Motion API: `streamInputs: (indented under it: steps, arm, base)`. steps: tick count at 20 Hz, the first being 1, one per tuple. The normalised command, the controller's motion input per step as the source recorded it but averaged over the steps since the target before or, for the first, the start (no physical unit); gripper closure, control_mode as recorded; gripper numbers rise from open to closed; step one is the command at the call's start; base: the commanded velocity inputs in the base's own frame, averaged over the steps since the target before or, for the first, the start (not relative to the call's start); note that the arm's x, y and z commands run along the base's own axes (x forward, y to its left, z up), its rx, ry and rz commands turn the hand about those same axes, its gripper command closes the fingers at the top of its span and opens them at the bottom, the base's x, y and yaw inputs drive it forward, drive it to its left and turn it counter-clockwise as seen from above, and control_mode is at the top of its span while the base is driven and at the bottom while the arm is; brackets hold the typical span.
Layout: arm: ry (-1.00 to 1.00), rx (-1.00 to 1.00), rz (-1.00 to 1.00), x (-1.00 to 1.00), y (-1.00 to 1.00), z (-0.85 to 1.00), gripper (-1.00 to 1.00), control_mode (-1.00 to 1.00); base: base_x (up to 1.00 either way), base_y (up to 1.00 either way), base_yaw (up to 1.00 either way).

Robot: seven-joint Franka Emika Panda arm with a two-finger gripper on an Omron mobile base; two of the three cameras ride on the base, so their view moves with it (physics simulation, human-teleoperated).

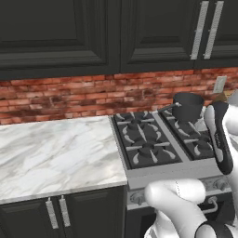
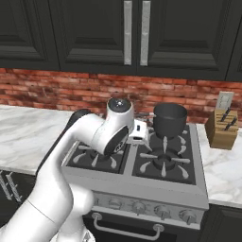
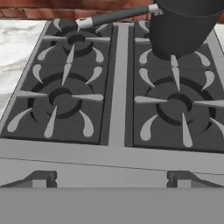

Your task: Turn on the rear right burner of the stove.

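Notably no legible markings on stove (image 3: 118, 157), saucepan (image 3: 186, 26) covering rear right burner, handle pointing left, end effector (image 3: 111, 179) fingers spread open

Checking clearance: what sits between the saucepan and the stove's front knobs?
The bare front right burner, seen in the right base view, lies between the saucepan and the knobs.

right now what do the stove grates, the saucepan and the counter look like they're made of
Grates: light grey, chunky prongs, likely cast iron. Saucepan: dark grey with a dull sheen, probably coated metal; its handle is dark with a silver end. Counter: white with grey veins, polished marble by the look.
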Motion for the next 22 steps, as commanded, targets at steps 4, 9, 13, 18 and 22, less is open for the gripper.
streamInputs:
  steps: [4,9,13,18,22]
  arm:
    - [-0.19,-0.03,0.12,-0.11,-1.00,-0.59,-1.00,-1.00]
    - [-0.25,-0.08,0.12,-0.32,-0.88,-0.78,-1.00,-1.00]
    - [-0.61,0.00,0.12,-0.32,-0.04,-0.77,-1.00,-1.00]
    - [-0.60,0.00,0.03,-0.36,0.00,-0.65,-1.00,-1.00]
    - [-0.31,0.00,0.00,-0.35,-0.14,-0.30,-1.00,-1.00]
  base:
    - [0.00,0.00,0.00]
    - [0.00,0.00,0.00]
    - [0.00,0.00,0.00]
    - [0.00,0.00,0.00]
    - [0.00,0.00,0.00]
